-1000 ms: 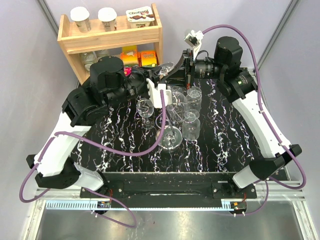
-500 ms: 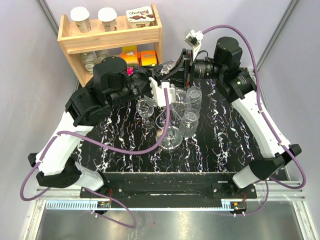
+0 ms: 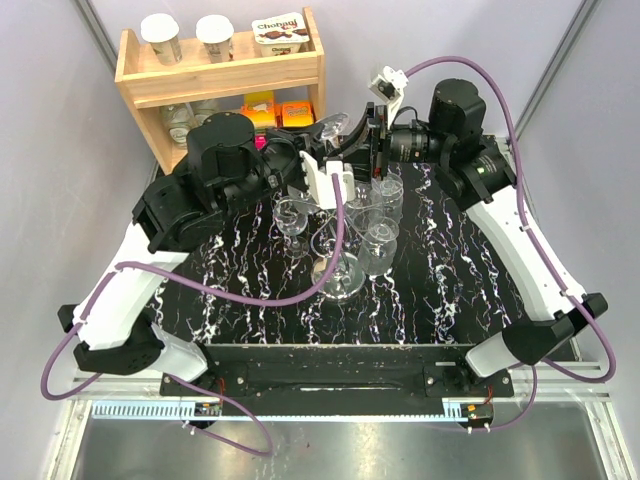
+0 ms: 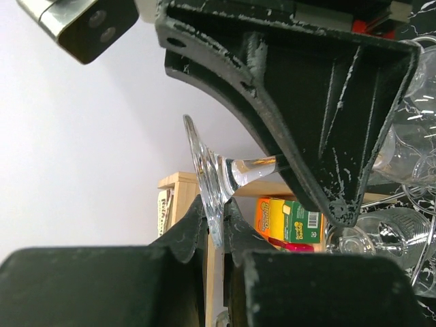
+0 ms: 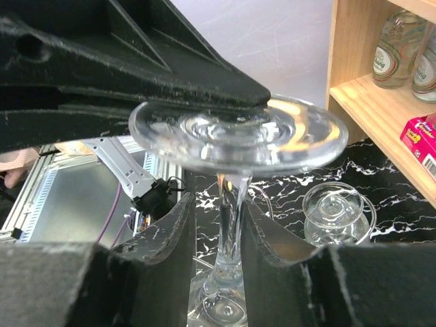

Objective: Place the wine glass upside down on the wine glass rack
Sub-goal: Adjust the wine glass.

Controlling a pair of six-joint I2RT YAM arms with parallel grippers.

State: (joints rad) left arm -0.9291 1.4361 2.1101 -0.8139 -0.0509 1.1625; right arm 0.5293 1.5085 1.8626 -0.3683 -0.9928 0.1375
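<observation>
The wine glass (image 3: 334, 130) is upside down in the air at the back of the table, above the wine glass rack (image 3: 338, 276), a silver wire stand with a round disc base. My left gripper (image 4: 215, 219) is shut on the rim of the glass's foot (image 4: 204, 178). In the top view the left gripper (image 3: 316, 142) is at the foot's left. My right gripper (image 5: 219, 204) reaches in from the right (image 3: 352, 140). Its fingers stand around the stem (image 5: 230, 204); the right finger touches it and a gap shows on the left. The bowl (image 5: 221, 303) hangs below.
Several other glasses (image 3: 292, 216) hang upside down on the rack's arms; one foot shows in the right wrist view (image 5: 338, 204). A wooden shelf (image 3: 220, 72) with cups, bottles and boxes stands just behind at the back left. Both arms crowd the table's far middle.
My left arm has barely moved, its gripper still shut on the glass's foot beside the right gripper. The right gripper has opened slightly.
</observation>
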